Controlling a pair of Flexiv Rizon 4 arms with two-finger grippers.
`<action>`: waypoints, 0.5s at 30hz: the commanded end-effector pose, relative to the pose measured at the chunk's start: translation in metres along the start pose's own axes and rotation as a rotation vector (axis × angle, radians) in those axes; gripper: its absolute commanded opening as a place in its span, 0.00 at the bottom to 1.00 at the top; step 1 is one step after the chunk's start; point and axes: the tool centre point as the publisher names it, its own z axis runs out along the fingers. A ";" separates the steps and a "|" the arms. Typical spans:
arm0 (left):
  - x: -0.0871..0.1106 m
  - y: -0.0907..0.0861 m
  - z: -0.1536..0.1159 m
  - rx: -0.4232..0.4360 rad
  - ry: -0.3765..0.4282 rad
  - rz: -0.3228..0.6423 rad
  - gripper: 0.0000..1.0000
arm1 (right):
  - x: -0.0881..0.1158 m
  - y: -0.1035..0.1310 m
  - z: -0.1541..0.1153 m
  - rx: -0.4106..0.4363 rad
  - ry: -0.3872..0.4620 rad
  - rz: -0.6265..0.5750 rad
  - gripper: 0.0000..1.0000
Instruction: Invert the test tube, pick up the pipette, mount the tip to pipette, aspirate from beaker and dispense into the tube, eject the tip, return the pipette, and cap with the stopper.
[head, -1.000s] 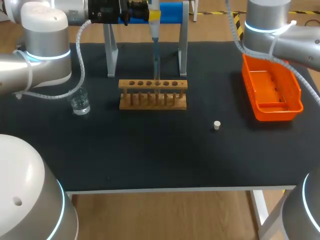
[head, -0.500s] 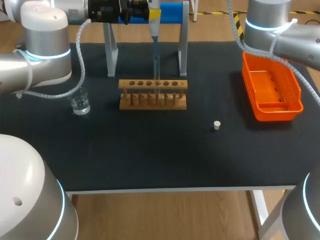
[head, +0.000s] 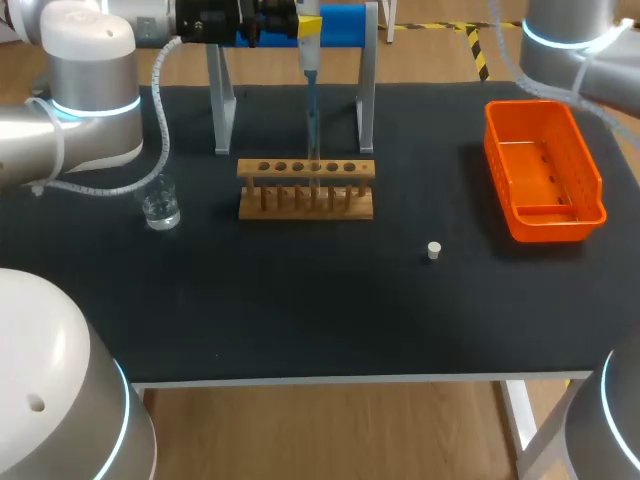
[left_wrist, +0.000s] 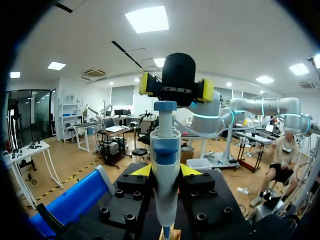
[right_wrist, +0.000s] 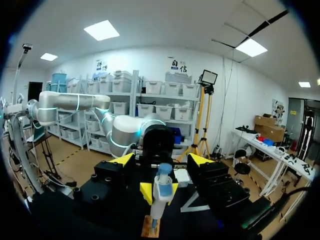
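Observation:
My left gripper (head: 300, 25) (left_wrist: 165, 171) is shut on the blue-and-white pipette (head: 310, 60) (left_wrist: 165, 150) and holds it upright above the wooden rack (head: 306, 187). The pipette's thin tip (head: 313, 140) reaches down to a middle hole of the rack; a test tube there is too faint to make out. My right gripper (right_wrist: 162, 160) (left_wrist: 176, 87) stands open, facing the pipette (right_wrist: 161, 192) from beyond and above its plunger, apart from it. It is outside the head view. A beaker of water (head: 160, 205) stands left of the rack. The white stopper (head: 433, 250) lies on the mat to its right.
An orange bin (head: 590, 195) sits at the right side of the black mat. The pipette stand with its blue top (head: 345, 22) and two metal legs (head: 367, 100) rises behind the rack. Bare mat stretches toward the front edge.
My right arm has drawn back toward the far right, off the orange bin, and its gripper has opened. The left arm and pipette have stayed put.

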 end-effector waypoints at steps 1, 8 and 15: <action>0.001 -0.001 0.000 -0.001 -0.003 0.000 0.00 | 0.021 -0.025 -0.031 0.019 -0.019 0.011 1.00; 0.001 -0.001 0.000 -0.001 -0.003 0.000 0.00 | 0.032 -0.089 -0.046 0.069 -0.015 0.051 1.00; 0.001 -0.001 0.000 -0.001 -0.003 0.000 0.00 | 0.038 -0.143 -0.043 0.079 0.012 0.025 1.00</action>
